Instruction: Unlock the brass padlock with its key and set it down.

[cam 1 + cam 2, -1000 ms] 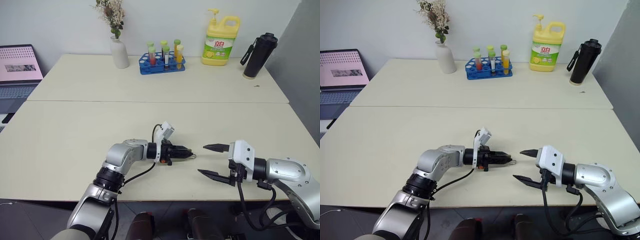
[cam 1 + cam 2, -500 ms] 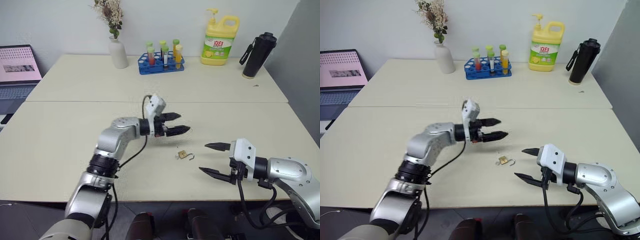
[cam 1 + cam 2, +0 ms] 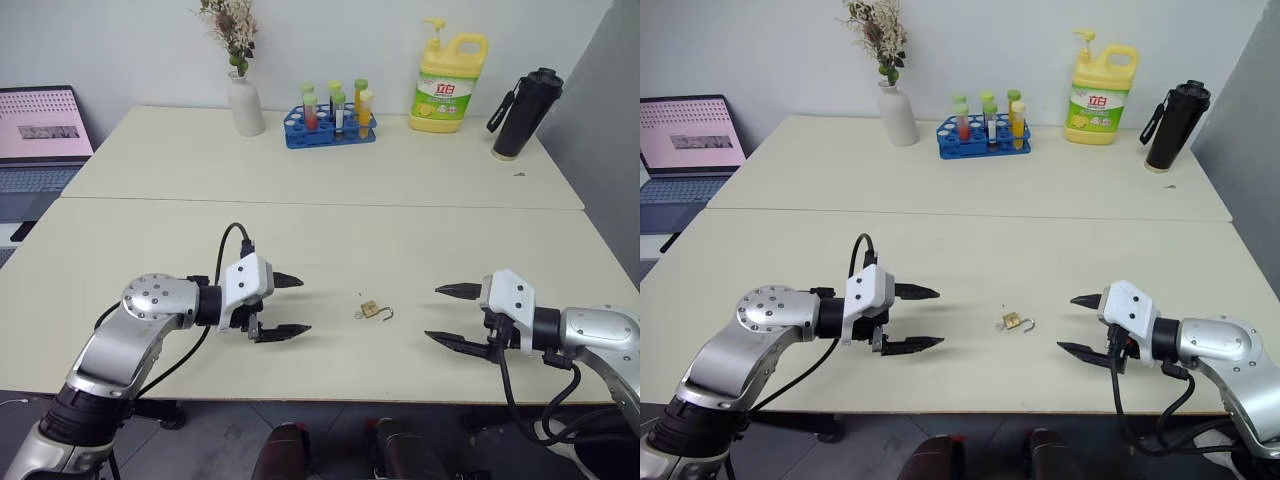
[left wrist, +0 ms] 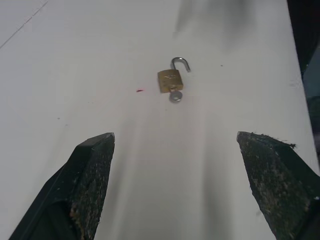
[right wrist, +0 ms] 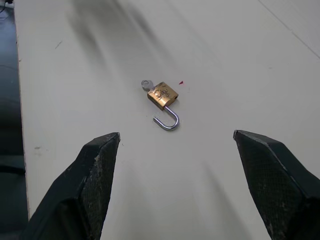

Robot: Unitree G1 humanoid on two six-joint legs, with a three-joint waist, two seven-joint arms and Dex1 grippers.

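Left eye view: the yellow soap jug (image 3: 449, 68) at the table's far edge carries a green-and-white label with red characters too small to read; the laptop (image 3: 40, 135) at 10 o'clock shows a pink screen with a blurred picture strip, and no other writing is legible. Between them stand a white vase (image 3: 244, 103) of dried flowers and a blue tube rack (image 3: 330, 128); at 2 o'clock, beyond the jug, stands a black bottle (image 3: 519, 100). The padlock (image 3: 369, 309) lies flat on the near table (image 3: 140, 250), about midway between the two grippers and touching neither. In the left wrist view its silver shackle (image 4: 180, 62) is swung open, free at one end, and the key (image 4: 175, 96) sits at the body's opposite end, apparently in the keyhole. The left gripper (image 3: 282, 307) hangs at the padlock's 9 o'clock, fingers spread wide with nothing between them; the right gripper (image 3: 444, 314) hangs at its 3 o'clock, likewise spread and empty. A second ago the left gripper was clamped on the padlock near the table's middle; half a second ago it had let go and lifted above it; now it has pulled well away to the left. The right gripper has drawn slightly away to the right, with its fingers spread as before.
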